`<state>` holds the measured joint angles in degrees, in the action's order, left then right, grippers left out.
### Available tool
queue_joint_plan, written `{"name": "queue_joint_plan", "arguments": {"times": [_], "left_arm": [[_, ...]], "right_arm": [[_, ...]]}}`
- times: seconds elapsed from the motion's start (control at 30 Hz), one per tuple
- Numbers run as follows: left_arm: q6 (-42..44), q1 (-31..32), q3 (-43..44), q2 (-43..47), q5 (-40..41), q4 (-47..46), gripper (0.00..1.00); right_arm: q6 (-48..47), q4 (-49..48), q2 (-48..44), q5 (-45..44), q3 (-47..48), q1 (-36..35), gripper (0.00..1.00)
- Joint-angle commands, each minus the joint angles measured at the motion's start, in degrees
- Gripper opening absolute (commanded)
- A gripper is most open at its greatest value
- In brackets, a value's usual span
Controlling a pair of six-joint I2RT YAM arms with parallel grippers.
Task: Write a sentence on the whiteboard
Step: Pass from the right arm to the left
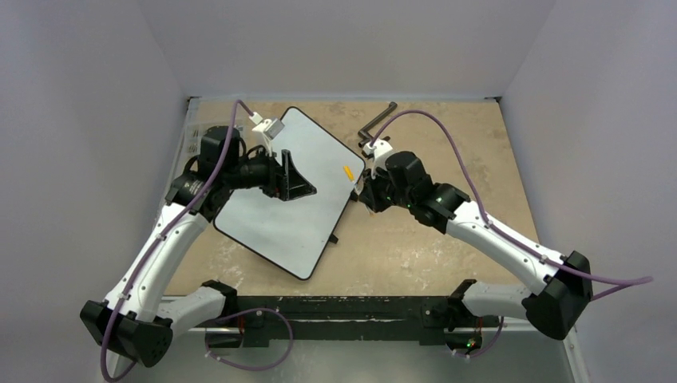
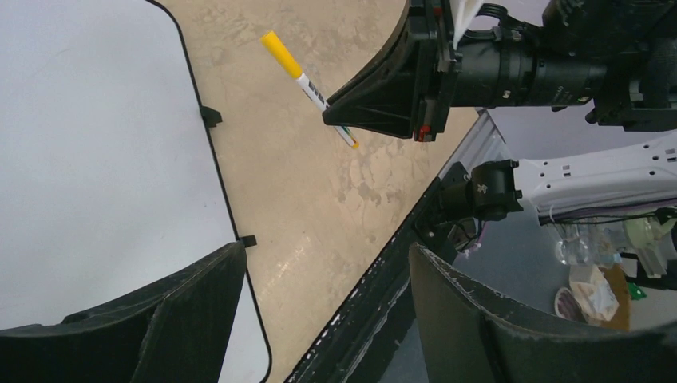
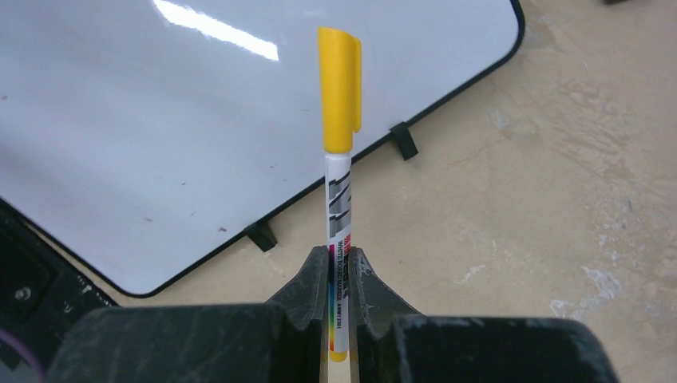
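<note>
The whiteboard (image 1: pixel 271 223) lies tilted on the table, white with a thin black rim and small black feet. Its surface is blank; no orange sentence shows on it in any view. My right gripper (image 1: pixel 365 194) is shut on a white marker pen (image 3: pixel 339 183) with its yellow cap (image 1: pixel 347 171) on. It holds the pen above the board's right edge (image 3: pixel 263 215), cap pointing over the board. The pen (image 2: pixel 307 86) also shows in the left wrist view, above the bare table beside the board (image 2: pixel 96 159). My left gripper (image 1: pixel 302 188) is open and empty over the board's middle.
A black crank-shaped tool (image 1: pixel 377 121) lies at the back of the tan tabletop (image 1: pixel 447 144), right of the board. Grey walls close in the back and both sides. A black rail (image 1: pixel 343 307) runs along the near table edge between the arm bases.
</note>
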<state>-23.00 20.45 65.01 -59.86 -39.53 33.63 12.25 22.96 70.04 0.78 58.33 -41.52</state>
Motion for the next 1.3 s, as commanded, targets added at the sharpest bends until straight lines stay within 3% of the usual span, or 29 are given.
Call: {"name": "queue_joint_plan", "arguments": {"times": [0.0,0.53,0.7,1.1,1.27], "left_arm": [[-0.92,0.38,5.10,-2.60,-3.49,2.70,0.71],[-8.20,0.38,9.06,-10.12,-8.64,-1.10,0.69],[-8.36,0.38,9.17,-11.44,-10.00,-1.33,0.57],[-7.57,0.38,8.01,-12.30,-12.70,-1.94,0.43],[-7.53,0.38,7.28,-12.37,-13.66,-2.38,0.24]], "right_arm": [[-5.49,-2.25,-3.26,2.65,3.28,-3.42,0.00],[-9.86,-5.70,-4.15,3.87,6.97,-11.47,0.00],[-10.56,-6.32,-3.50,3.13,8.14,-12.74,0.00],[-11.90,-5.61,-0.64,2.30,11.95,-14.11,0.00],[-11.90,-5.84,0.05,1.52,12.44,-14.44,0.00]]}}
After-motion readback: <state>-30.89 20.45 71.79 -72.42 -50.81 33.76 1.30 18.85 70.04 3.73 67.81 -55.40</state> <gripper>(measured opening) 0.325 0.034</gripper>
